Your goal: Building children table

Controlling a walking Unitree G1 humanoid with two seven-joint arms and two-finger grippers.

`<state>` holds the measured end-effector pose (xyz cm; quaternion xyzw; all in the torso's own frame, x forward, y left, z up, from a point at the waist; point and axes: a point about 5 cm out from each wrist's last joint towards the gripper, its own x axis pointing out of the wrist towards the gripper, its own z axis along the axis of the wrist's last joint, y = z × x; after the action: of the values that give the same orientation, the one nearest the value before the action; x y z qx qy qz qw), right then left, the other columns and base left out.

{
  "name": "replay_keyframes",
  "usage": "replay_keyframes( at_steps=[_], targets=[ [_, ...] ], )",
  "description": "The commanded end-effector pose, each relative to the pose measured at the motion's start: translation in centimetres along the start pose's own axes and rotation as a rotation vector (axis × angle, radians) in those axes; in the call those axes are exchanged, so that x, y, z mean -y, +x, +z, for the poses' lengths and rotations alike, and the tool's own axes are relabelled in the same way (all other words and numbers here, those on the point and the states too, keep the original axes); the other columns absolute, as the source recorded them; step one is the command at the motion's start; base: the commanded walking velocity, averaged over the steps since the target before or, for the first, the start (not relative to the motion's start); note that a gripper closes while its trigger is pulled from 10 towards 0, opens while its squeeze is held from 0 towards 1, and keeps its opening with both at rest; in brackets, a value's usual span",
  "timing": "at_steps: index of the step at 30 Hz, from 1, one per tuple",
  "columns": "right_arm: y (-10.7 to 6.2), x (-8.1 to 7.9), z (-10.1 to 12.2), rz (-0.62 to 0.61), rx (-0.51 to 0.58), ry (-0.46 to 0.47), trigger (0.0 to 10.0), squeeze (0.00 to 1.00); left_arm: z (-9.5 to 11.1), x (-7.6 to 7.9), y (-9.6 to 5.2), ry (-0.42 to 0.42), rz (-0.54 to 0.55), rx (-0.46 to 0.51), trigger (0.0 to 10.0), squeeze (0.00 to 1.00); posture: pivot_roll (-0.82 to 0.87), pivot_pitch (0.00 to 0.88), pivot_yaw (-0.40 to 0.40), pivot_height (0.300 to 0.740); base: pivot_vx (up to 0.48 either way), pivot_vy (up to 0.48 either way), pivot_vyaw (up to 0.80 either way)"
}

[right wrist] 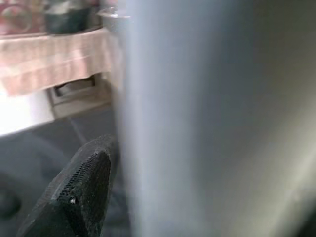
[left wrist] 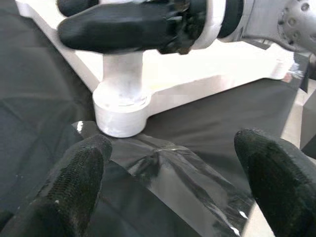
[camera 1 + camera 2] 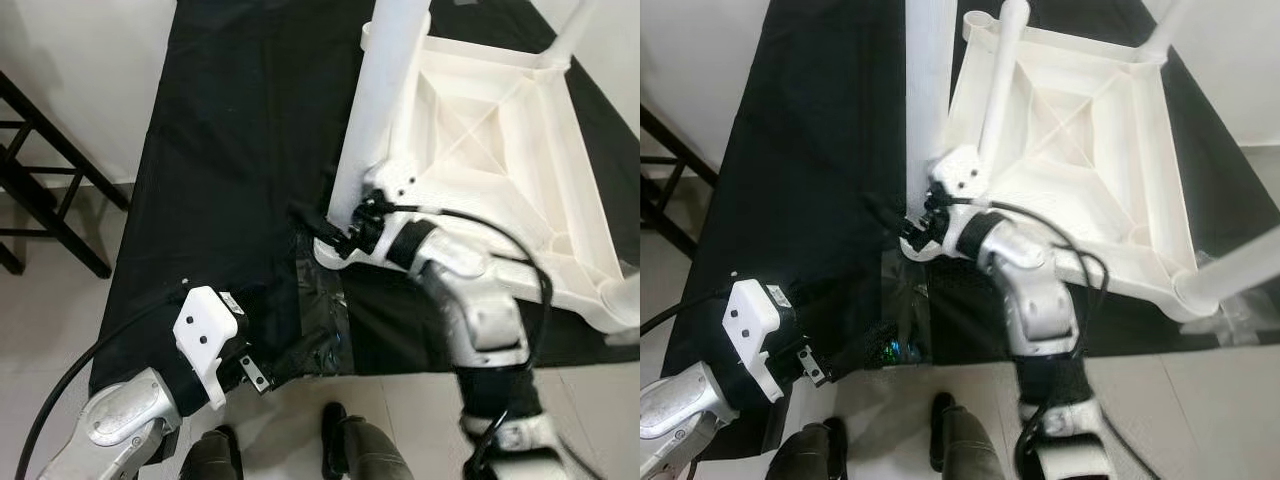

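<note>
2 grippers work: the right gripper (image 3: 335, 232) is clamped on a leg (image 3: 372, 100) of the upturned table (image 3: 520, 160); the left gripper (image 2: 168, 197) hovers nearby, fingers apart.

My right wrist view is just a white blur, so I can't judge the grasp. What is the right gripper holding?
Observer: The right gripper has its jaws around a white tubular plastic leg, low down near its base.
Operator: Is the leg in its socket?
Observer: Its base stands in the round corner socket of the upside-down white plastic tabletop, which lies on a black cloth.
Operator: Where's the left gripper?
Observer: The left gripper hovers, jaws open, over crinkled clear plastic film beside that socket.
</note>
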<state>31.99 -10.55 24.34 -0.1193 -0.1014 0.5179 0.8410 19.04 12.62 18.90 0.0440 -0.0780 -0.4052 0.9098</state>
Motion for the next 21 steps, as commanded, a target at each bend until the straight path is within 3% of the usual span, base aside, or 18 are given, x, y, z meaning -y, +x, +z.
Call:
replay_keyframes(
  at_steps=[1, 9, 11, 14, 15, 16, 21],
  targets=[
    [-0.2, -0.1, -0.7, 0.165, -0.030, -0.015, 10.0, 0.00, -0.2, 0.2, 0.0, -0.011, -0.004, -0.004, 10.0, 0.00, 0.09, 0.295, -0.103, 0.740, 0.000, 0.000, 0.00],
    [-0.3, 1.7, -0.6, 0.258, -0.033, 0.020, 10.0, 0.00, -0.1, 0.3, 0.1, -0.008, -0.004, 0.000, 10.0, 0.00, 0.12, 0.295, -0.110, 0.740, 0.000, 0.000, 0.00],
    [-0.2, 1.9, -0.1, 0.437, -0.058, 0.046, 10.0, 0.00, -0.1, 0.3, 0.0, -0.006, -0.002, -0.002, 10.0, 0.00, 0.12, 0.297, -0.109, 0.740, 0.000, 0.000, 0.00],
    [0.1, 2.3, 0.2, 0.484, -0.059, 0.063, 10.0, 0.00, -0.1, 0.3, 0.0, -0.006, -0.004, -0.003, 10.0, 0.00, 0.13, 0.298, -0.105, 0.740, 0.000, 0.000, 0.00],
    [0.3, 2.7, 0.4, 0.517, -0.052, 0.095, 1.1, 0.00, -0.1, 0.4, 0.0, -0.006, -0.007, -0.004, 10.0, 0.00, 0.13, 0.297, -0.103, 0.740, 0.000, 0.000, 0.00],
    [0.5, 3.0, 0.6, 0.533, -0.045, 0.127, 0.0, 0.00, 0.0, 0.4, 0.0, -0.005, -0.009, -0.005, 10.0, 0.00, 0.14, 0.297, -0.102, 0.740, 0.000, 0.000, 0.00],
    [0.6, 3.4, 0.4, 0.584, -0.049, 0.159, 0.0, 0.00, 0.0, 0.3, -0.2, -0.001, -0.007, -0.008, 10.0, 0.00, 0.14, 0.296, -0.100, 0.740, 0.000, 0.000, 0.00]
  ],
)
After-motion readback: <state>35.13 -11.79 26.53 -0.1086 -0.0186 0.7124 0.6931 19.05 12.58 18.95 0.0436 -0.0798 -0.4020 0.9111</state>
